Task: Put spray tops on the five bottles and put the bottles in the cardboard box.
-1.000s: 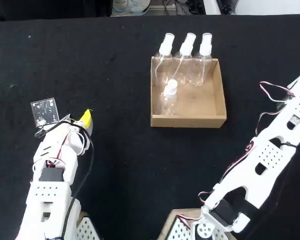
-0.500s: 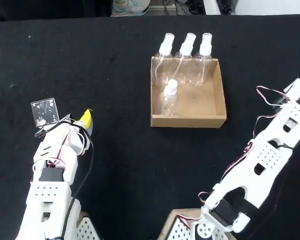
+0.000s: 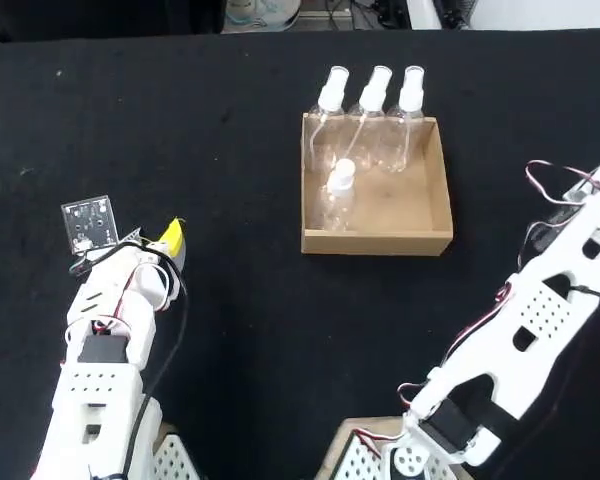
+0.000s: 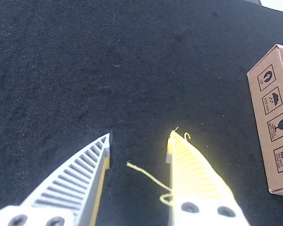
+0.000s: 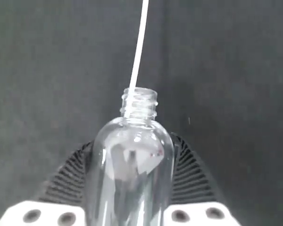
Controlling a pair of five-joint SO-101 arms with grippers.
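Over at the table's right edge, the white right arm's gripper has swung slightly inward in the last second, drifting toward the shallow brown cardboard box point(image 3: 377, 242). Nothing else has stirred! Four clear bottles with white spray tops point(image 3: 337, 200) stand inside that box, three in a row along the far wall and one in front of them, same as a second ago. And the fifth? The right gripper point(image 5: 132, 143) has it: black ribbed jaws clenched on either side of a clear plastic bottle point(image 5: 132, 169), neck uncapped, over the black cloth point(image 5: 236, 70) and away from the box. A thin white tube point(image 5: 139, 47) runs down into the open neck. By the look of it, that's the dip tube of the last spray top, not yet seated. The left gripper point(image 4: 139, 136) sits over the cloth with its jaws spread and nothing between them. So it's four down, one to go: cap this bottle, then box it.
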